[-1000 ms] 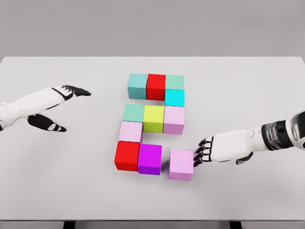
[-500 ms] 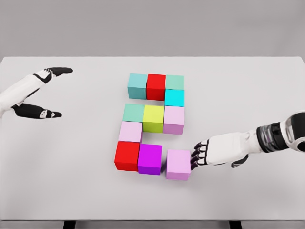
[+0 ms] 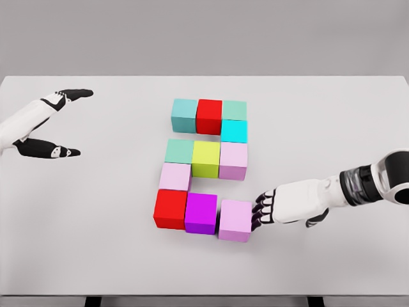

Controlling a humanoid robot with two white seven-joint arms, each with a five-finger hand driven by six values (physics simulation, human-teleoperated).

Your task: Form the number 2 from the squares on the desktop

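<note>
Coloured cubes lie in a blocky figure at the table's middle. The top row is teal (image 3: 185, 115), red (image 3: 209, 116) and green (image 3: 234, 110), with a cyan cube (image 3: 234, 131) under the green one. Below come green (image 3: 179, 151), yellow-green (image 3: 206, 158) and pink (image 3: 233, 160), then a pink cube (image 3: 175, 176) at the left. The bottom row is red (image 3: 170, 208), magenta (image 3: 200, 213) and a pink cube (image 3: 235, 220). My right hand (image 3: 261, 210) presses curled fingers against that last cube's right side. My left hand (image 3: 75, 123) hovers open at the far left.
The white table (image 3: 332, 128) spans the view, its front edge near the bottom of the picture. Bare surface lies on both sides of the figure.
My right hand slid the loose pink cube leftward until it was close to the magenta cube. The left hand drew back to the left and spread open, then held still.
</note>
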